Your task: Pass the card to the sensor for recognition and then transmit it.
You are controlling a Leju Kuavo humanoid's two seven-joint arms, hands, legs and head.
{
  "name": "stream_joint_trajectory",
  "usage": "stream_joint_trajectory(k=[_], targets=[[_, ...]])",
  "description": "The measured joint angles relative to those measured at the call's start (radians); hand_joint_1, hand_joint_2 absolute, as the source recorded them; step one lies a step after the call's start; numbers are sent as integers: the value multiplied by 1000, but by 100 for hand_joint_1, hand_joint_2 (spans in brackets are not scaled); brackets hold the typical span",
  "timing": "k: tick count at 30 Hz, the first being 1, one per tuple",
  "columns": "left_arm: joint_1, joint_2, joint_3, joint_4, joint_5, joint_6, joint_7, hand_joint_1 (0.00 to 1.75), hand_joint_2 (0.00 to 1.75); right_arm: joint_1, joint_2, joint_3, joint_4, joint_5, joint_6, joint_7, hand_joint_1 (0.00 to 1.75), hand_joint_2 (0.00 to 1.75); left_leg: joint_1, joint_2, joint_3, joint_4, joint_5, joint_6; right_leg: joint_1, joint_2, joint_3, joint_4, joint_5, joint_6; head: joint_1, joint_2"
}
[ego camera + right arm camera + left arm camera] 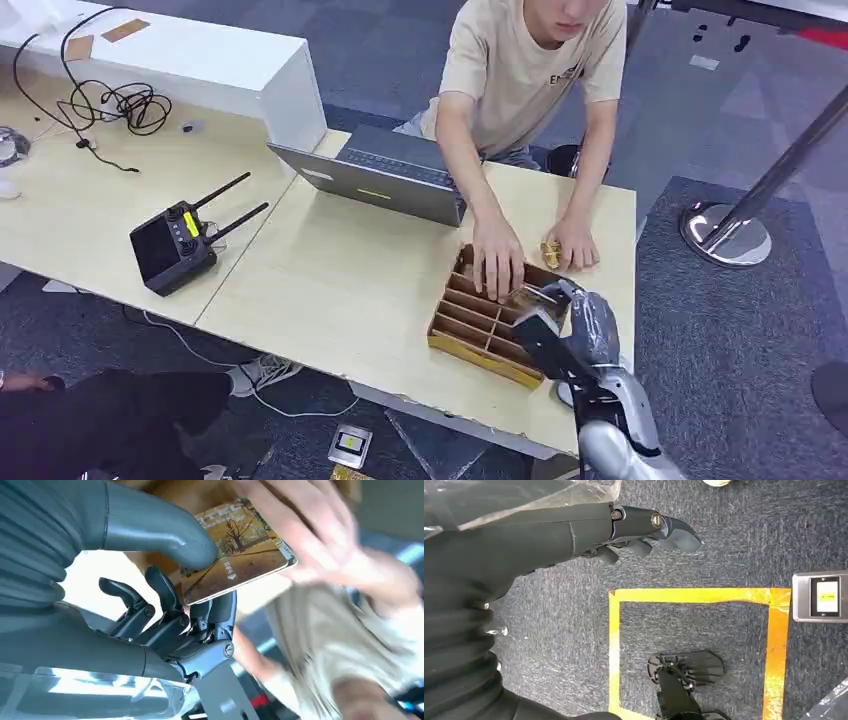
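A light wooden table (pixel 330 290) is standing on grey carpet, with a person (pixel 530 70) sitting across it, the face cut off by the frame's edge. A laptop (pixel 375 180) is lying open before them, and a black controller (pixel 172 245) with two antennas is resting far to my left. A wooden divided tray (pixel 480 325) is sitting near the table's edge; the person's hand (pixel 497 262) is reaching into it, blurred in my right wrist view. My right hand (pixel 560 325) is hovering over the tray's corner, thumb and fingers (pixel 215 612) pinching the card (pixel 235 550), which is mostly in view, only its edge under my thumb. My left hand (pixel 644 530) is hanging over the carpet, fingers curled in, gripping nothing, beside a yellow tape square (pixel 694 596).
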Motion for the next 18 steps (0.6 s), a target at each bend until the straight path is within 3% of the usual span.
stream_joint_trajectory(k=[8, 18], targets=[[-1, 1, 0, 0, -10, -4, 0, 0, 175, -56, -21, -50, -161, 64, 27, 26, 175, 175, 0, 0, 0, 0, 0, 0, 0, 0, 0, 0, 0, 0, 0, 0], [-6, 0, 0, 0, -28, -11, 5, 0, 175, -164, -36, -64, -267, 97, 82, 40, 175, 175, 0, 0, 0, 0, 0, 0, 0, 0, 0, 0, 0, 0, 0, 0]])
